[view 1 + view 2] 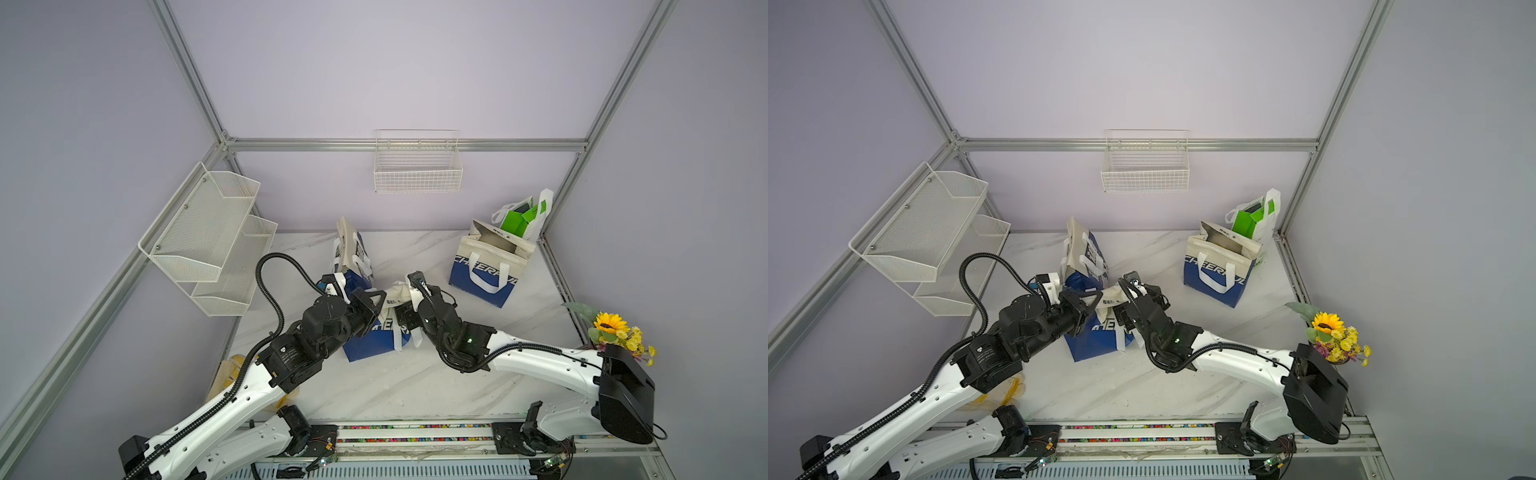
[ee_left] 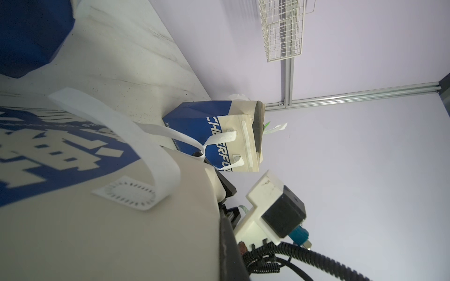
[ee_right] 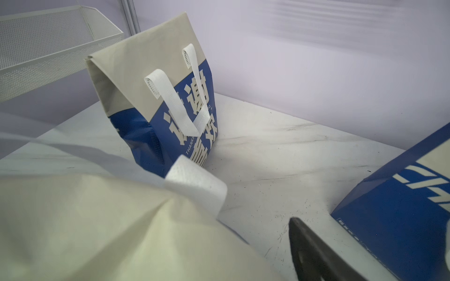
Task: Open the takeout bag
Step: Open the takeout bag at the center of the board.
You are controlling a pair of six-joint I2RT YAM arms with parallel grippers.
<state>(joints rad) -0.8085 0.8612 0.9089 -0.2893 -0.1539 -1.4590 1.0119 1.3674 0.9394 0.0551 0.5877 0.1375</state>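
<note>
On the white marble-patterned bench (image 1: pixel 415 386), the blue and cream fabric takeout bag (image 1: pixel 370 347) with white strap handles stands near the middle, between the two arms; both top views show it (image 1: pixel 1096 343). Its cream top is crumpled and bunched where the arms meet it, and its mouth is not spread.

The left fingers (image 1: pixel 376 301) are closed tight on the cream upper edge of the bag on its left side. In the left wrist view the cream fabric runs right up against one black finger (image 2: pixel 229 253). The right fingers (image 1: pixel 402 313) sit at the bag's top on the opposite side and stand wide. In the right wrist view one black finger (image 3: pixel 314 250) hangs over bare bench, apart from the fabric, while the other is hidden behind the cream cloth.

Just behind the bag stands a second blue and cream bag (image 1: pixel 351 253), upright with its top folded shut. Well apart, towards the back right, a third blue and cream bag (image 1: pixel 486 270) stands with its mouth open, and a green and white bag (image 1: pixel 525 218) stands behind it in the corner. A white wire basket (image 1: pixel 417 174) hangs on the back wall, a white two-tier mesh shelf (image 1: pixel 208 237) hangs on the left wall, and a bunch of yellow flowers (image 1: pixel 615 328) sits at the right edge
</note>
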